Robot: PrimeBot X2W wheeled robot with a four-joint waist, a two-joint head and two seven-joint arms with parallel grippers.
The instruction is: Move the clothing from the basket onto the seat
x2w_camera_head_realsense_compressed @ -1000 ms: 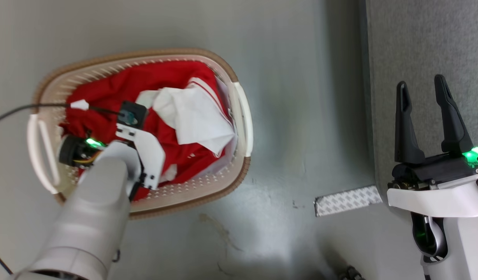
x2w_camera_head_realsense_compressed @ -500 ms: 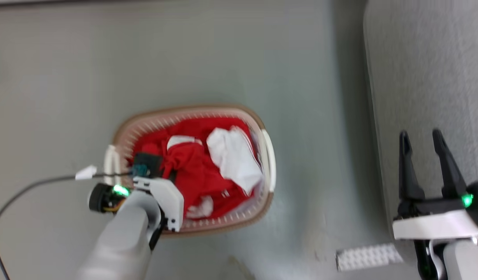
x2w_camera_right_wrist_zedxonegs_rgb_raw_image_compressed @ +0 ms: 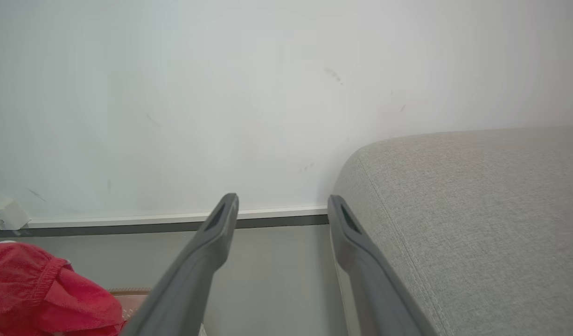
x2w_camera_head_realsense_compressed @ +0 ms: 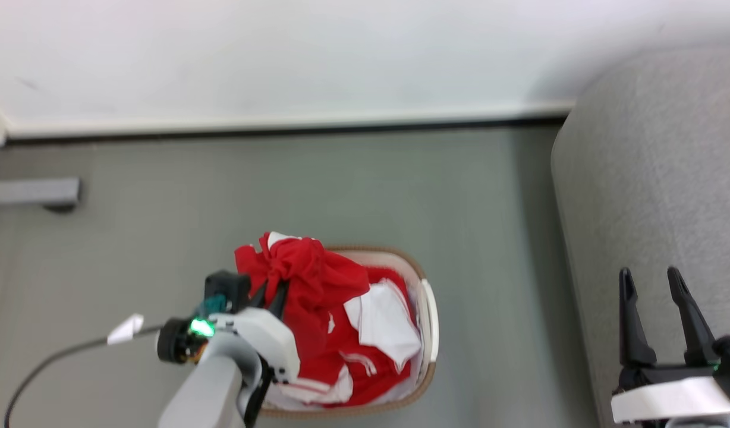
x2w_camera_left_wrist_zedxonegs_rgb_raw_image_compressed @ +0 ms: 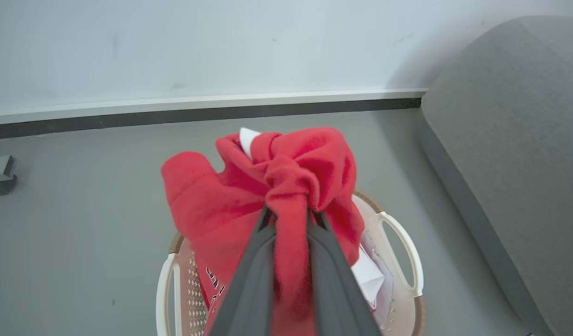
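Clothing (x2w_camera_left_wrist_zedxonegs_rgb_raw_image_compressed: 221, 196) pinched in the left pincer (x2w_camera_left_wrist_zedxonegs_rgb_raw_image_compressed: 291, 213); bunched above the basket (x2w_camera_head_realsense_compressed: 431, 321).

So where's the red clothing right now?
Head view, lower left of centre: the clothing is bunched in the left tool, hanging over the basket, its lower part inside.
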